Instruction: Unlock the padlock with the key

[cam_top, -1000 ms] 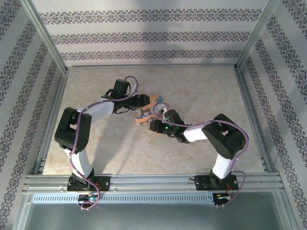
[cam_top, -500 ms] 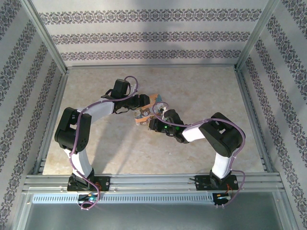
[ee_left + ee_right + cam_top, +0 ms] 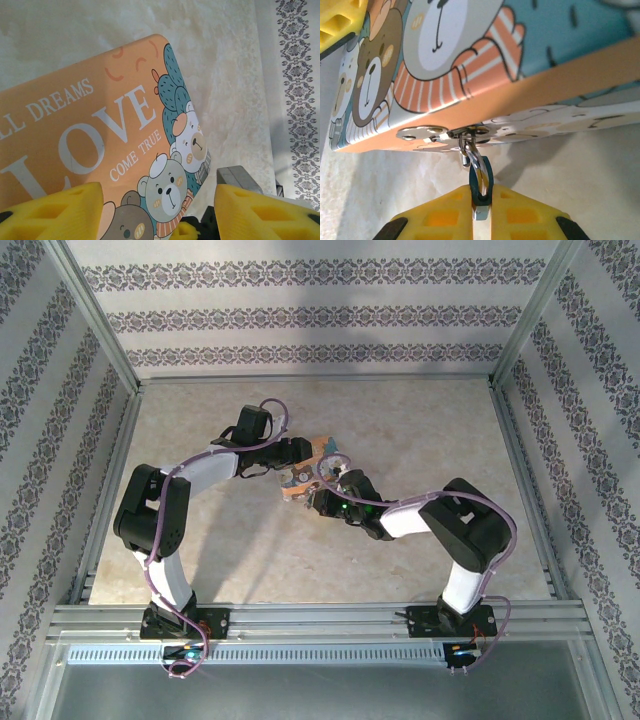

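Yellow right gripper [image 3: 481, 212] is clenching the padlock [image 3: 480, 181], left gripper [image 3: 155, 212] bracing box [image 3: 95, 145] — you're turning gently, staying square.

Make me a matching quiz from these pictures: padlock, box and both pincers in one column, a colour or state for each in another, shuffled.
1 padlock
2 box
3 left pincer
4 right pincer

A teal body, pinched
B orange, lettered LOVE
C shut on the padlock
D straddling the box

Pairs: 1-A, 2-B, 3-D, 4-C
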You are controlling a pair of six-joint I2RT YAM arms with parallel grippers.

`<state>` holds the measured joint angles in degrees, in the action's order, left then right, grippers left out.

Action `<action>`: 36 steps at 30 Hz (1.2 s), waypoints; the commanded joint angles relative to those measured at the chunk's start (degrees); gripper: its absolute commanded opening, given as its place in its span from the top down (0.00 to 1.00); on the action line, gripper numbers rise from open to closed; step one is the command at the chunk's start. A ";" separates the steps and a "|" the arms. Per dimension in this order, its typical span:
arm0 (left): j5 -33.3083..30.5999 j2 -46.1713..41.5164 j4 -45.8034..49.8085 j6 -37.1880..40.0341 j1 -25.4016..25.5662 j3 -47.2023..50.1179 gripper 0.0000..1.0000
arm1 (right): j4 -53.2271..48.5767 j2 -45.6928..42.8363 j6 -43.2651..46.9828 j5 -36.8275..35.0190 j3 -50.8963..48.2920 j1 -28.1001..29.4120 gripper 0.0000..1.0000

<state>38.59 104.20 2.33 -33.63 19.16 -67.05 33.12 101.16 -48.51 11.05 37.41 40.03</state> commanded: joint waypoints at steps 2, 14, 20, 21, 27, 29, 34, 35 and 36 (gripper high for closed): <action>-3.83 -0.56 5.49 2.43 0.28 1.16 0.39 | -14.42 -3.89 0.41 -8.06 2.69 1.33 0.88; -4.66 -0.94 4.45 1.38 0.35 3.83 0.39 | -47.83 -1.17 0.61 -28.50 20.00 6.66 0.91; -4.53 -0.60 3.50 0.50 0.31 4.30 0.39 | -59.05 3.72 -2.94 -34.98 28.91 8.87 0.93; -4.57 -0.51 3.48 0.49 0.36 4.22 0.39 | -60.45 4.59 -3.44 -35.57 30.16 9.15 0.93; -4.40 0.23 3.04 0.25 0.35 4.19 0.39 | -68.66 9.21 -6.19 -42.17 37.14 11.41 0.98; -4.06 0.71 2.02 -0.48 0.33 4.43 0.39 | -71.18 10.56 -7.56 -44.20 38.94 11.97 1.00; -3.21 1.64 -0.11 -2.09 0.31 4.65 0.40 | -75.17 13.68 -9.14 -47.79 43.04 13.43 1.00; -3.34 1.60 -0.08 -2.14 0.32 4.71 0.40 | -76.77 14.45 -10.01 -48.79 44.24 13.79 1.00; -3.41 1.63 -0.12 -2.12 0.27 4.72 0.40 | -77.84 15.30 -10.35 -49.41 45.34 13.97 1.00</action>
<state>37.47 102.91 -0.56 -34.94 19.18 -64.45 -37.01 115.04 -56.10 -30.83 79.75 53.19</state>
